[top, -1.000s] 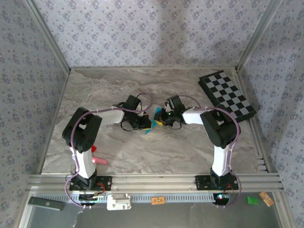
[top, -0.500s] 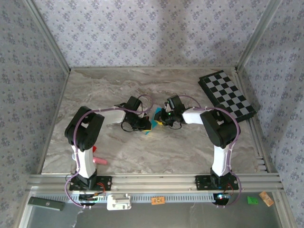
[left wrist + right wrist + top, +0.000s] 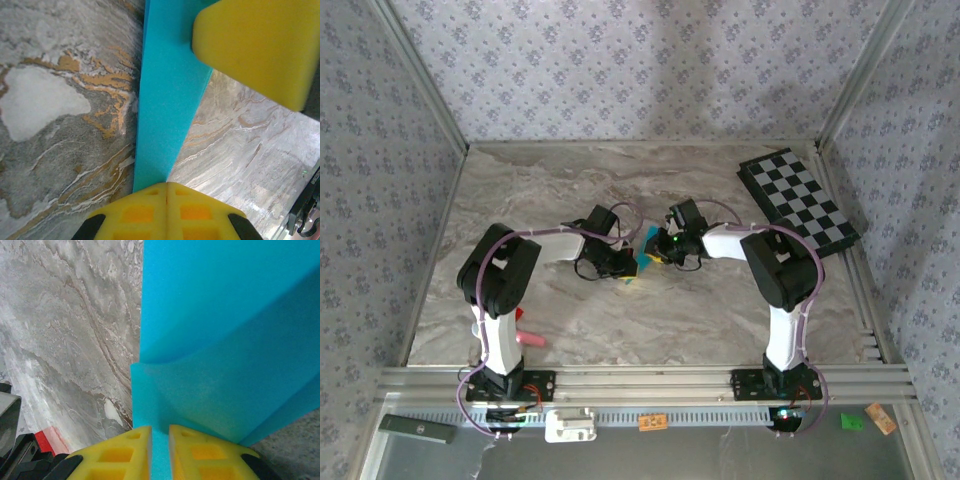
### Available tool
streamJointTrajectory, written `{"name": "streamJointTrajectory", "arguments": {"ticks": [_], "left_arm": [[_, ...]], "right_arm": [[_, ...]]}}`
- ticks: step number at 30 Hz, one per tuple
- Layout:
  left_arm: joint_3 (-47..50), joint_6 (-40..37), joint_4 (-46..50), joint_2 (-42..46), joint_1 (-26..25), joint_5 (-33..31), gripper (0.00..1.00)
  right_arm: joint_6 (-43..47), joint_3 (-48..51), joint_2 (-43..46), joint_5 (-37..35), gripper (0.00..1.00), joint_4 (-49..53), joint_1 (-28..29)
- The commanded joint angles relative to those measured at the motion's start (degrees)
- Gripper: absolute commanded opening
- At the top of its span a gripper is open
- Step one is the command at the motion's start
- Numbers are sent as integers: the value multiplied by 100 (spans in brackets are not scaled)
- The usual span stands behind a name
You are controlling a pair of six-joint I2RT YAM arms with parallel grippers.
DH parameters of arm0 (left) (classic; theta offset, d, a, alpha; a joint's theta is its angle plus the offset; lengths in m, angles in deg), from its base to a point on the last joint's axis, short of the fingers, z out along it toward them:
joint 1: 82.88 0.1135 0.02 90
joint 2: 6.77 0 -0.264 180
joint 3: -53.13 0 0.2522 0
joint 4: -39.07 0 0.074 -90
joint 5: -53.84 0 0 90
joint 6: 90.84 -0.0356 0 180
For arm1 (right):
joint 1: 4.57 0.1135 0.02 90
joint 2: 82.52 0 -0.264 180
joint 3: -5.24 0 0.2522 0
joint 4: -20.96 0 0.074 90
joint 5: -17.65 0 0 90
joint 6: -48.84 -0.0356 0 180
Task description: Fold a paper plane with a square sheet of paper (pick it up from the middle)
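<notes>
Looking at my feeds, the paper (image 3: pixel 170 100) is a folded strip at mid-desk (image 3: pixel 570 190), its long axis running straight out from my left hand (image 3: pixel 166 186) toward the right hand (image 3: pixel 160 432). Each hand is at an opposite end, so neither's nearer. I reckon the next crease has to work along that line.

The checkered board (image 3: pixel 798 202) lies askew at the far right corner of the marble table (image 3: pixel 520 190). Left of the board and a little nearer, the left gripper (image 3: pixel 625 265) and right gripper (image 3: pixel 655 255) meet nose to nose over the blue paper (image 3: pixel 649 238), which peeks out beside them. Much further left of the board, by the front edge, lies a pink object (image 3: pixel 530 339).
</notes>
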Motion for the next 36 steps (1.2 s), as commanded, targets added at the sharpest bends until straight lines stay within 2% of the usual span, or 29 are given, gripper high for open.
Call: {"name": "streamJointTrajectory", "arguments": {"ticks": [1,7,18,26,31,36], "left_arm": [[227,-72,397,56,-40,-231,4],[-164,33,113,370,-37,-190,5],[-676,122,52,-327,-22,-378,2],[-680,-113,498,-474,-192,-471,2],[-487,-308,846,-329,-273,-798,1],[-287,-336,890,-104,-321,-861,1]], "right_arm": [[230,33,-353,-575,19,678,38],[366,-64,-376,-610,17,858,76],[460,-252,-455,-615,11,1157,76],[453,-350,-530,-695,10,1348,77],[372,-406,-625,-851,8,1562,74],[252,-437,-745,-976,6,1698,69]]}}
